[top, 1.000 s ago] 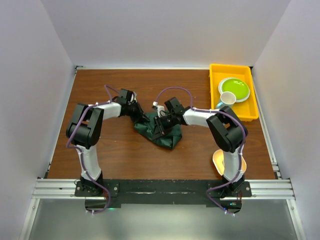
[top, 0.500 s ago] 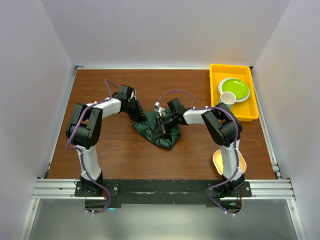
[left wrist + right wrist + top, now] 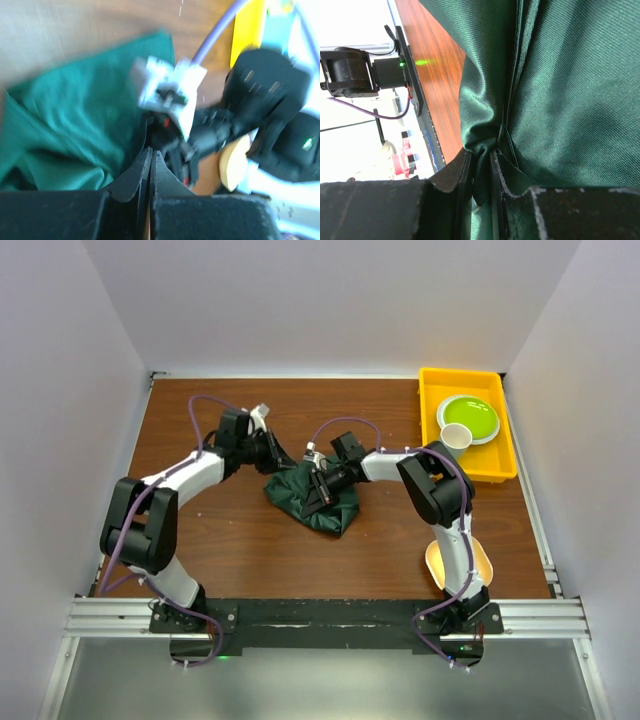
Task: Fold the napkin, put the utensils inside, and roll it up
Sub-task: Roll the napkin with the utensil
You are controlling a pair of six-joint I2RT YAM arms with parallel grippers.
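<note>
- In the top view the napkin (image 3: pixel 335 512) is seen as a bunched dark green heap on the brown table (image 3: pixel 250 540), near the middle, between the two arms. Its folds cannot be read from there.
- Much of the heap's upper part is covered in that view by the right gripper (image 3: pixel 320 492), which is laid over it. How its jaws stand cannot be told from above.
- That is settled by the right wrist view: the right gripper (image 3: pixel 482 165) is clenched on a pinched ridge of the napkin (image 3: pixel 560 75), with cloth squeezed between the two fingers. The right half of the frame is almost filled by green fabric, and the cloth's edges are cut off.
- The left gripper (image 3: pixel 283 460) is seen from above at the heap's upper-left edge. Whether it touches the cloth cannot be told there.
- In the left wrist view, which is blurred, the left gripper (image 3: pixel 150 152) is closed, its fingertips pressed flat together. The napkin (image 3: pixel 65 115) lies to the left of and beyond them.
- The same view is crowded on the right by the other arm's black wrist and white connector. A yellow strip at the top is probably the tray.
- Only the top view shows the yellow tray (image 3: pixel 460 374) at the far right, well apart from the napkin, holding a green plate (image 3: pixel 470 415) and a white cup (image 3: pixel 456 436).
- A pale dish (image 3: pixel 436 558) is half hidden behind the right arm, near its base.
</note>
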